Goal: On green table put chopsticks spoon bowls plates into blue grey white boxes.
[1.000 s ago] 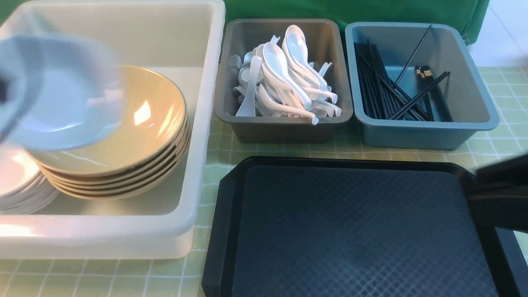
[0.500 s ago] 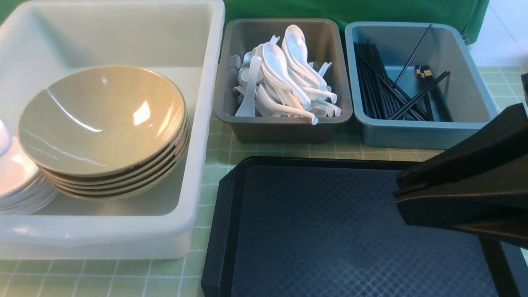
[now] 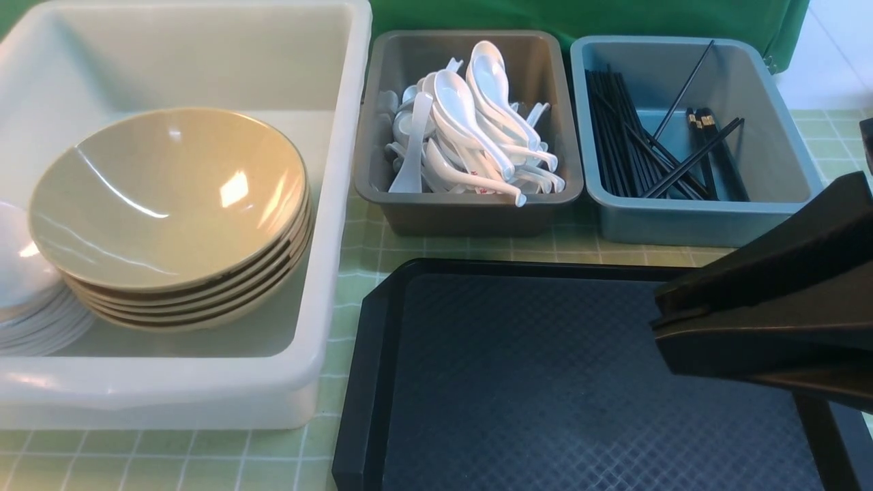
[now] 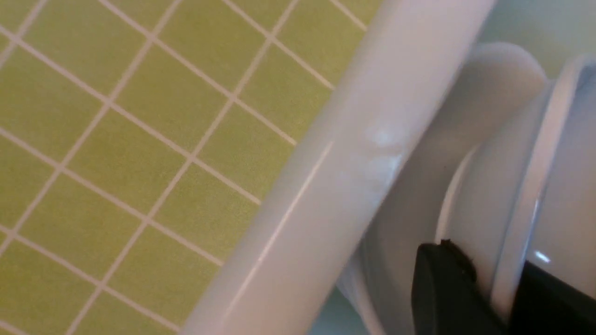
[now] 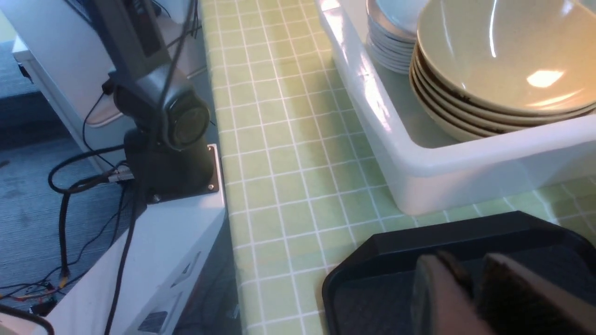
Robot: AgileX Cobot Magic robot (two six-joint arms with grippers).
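Note:
Inside the white box (image 3: 341,204) stand a stack of tan bowls (image 3: 170,198) and, at its left edge, a stack of white plates (image 3: 41,331). My left gripper (image 4: 493,279) is out of the front view. It is shut on the rim of one white plate (image 4: 526,186) that sits low over that stack (image 3: 17,262). Spoons (image 3: 470,129) fill the grey box (image 3: 470,211), and chopsticks (image 3: 634,143) lie in the blue box (image 3: 709,221). My right gripper (image 3: 658,320) hovers over the black tray's right side, partly open and empty (image 5: 468,267).
The black textured tray (image 3: 545,382) lies on the green table (image 3: 354,239) in front of the two small boxes. The white box's rolled rim (image 4: 354,153) runs just beside the held plate. The left arm's base (image 5: 167,135) stands past the table's edge.
The left arm carried the white plate from above the bowls down and leftward onto the plate stack. The right gripper came in from the right over the tray, then stopped.

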